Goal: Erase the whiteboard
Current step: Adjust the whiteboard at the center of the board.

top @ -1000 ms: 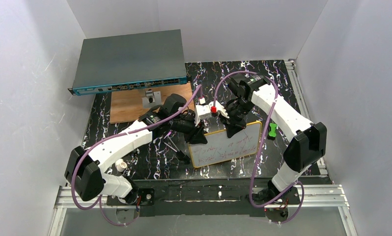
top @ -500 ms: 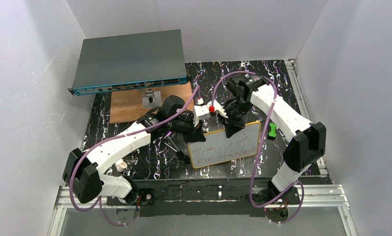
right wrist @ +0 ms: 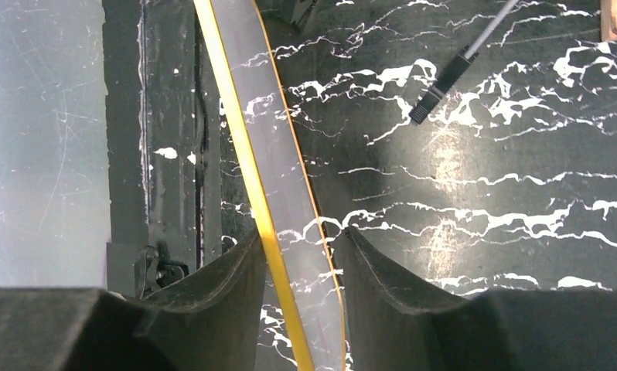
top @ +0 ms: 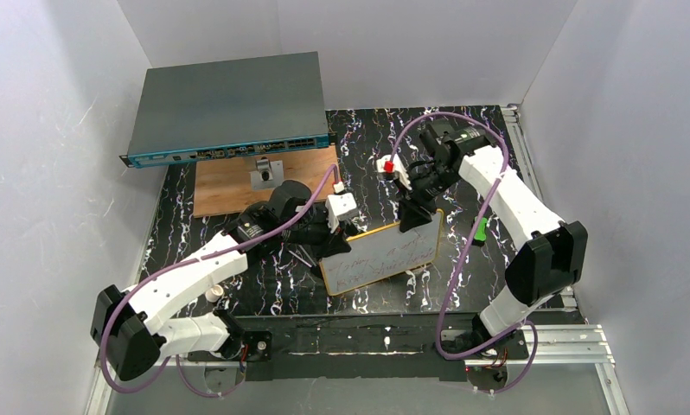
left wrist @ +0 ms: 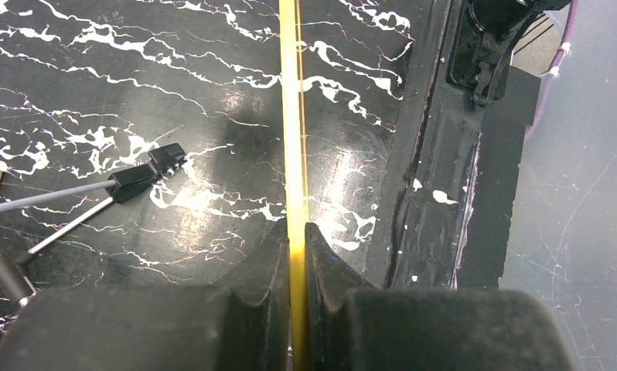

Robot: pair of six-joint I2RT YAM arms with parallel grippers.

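- Whiteboard (top: 379,258): yellow frame, red scribble across the face. It sits mid-table over the black marbled mat (top: 367,138), skewed, with its left end nearer the arm bases, and spans between the two grippers.
- Far left, back: grey switch (top: 225,108), with a plank (top: 225,188) just in front of it.
- Near left: a white cap (top: 212,292) on the mat, beside the left arm.
- Left gripper (left wrist: 296,232): clenched on the whiteboard's left edge. The frame shows edge-on, pinched tight between both pads.
- Left of that edge: thin metal legs (left wrist: 127,184) with black tips, lying on the mat.
- Right gripper (right wrist: 301,233): at the upper right corner. Its fingers stand either side of the whiteboard, which runs slantwise through a wider gap. Cannot tell whether they press on it.
- Right: small green piece (top: 480,228) on the mat, just beside the right arm.
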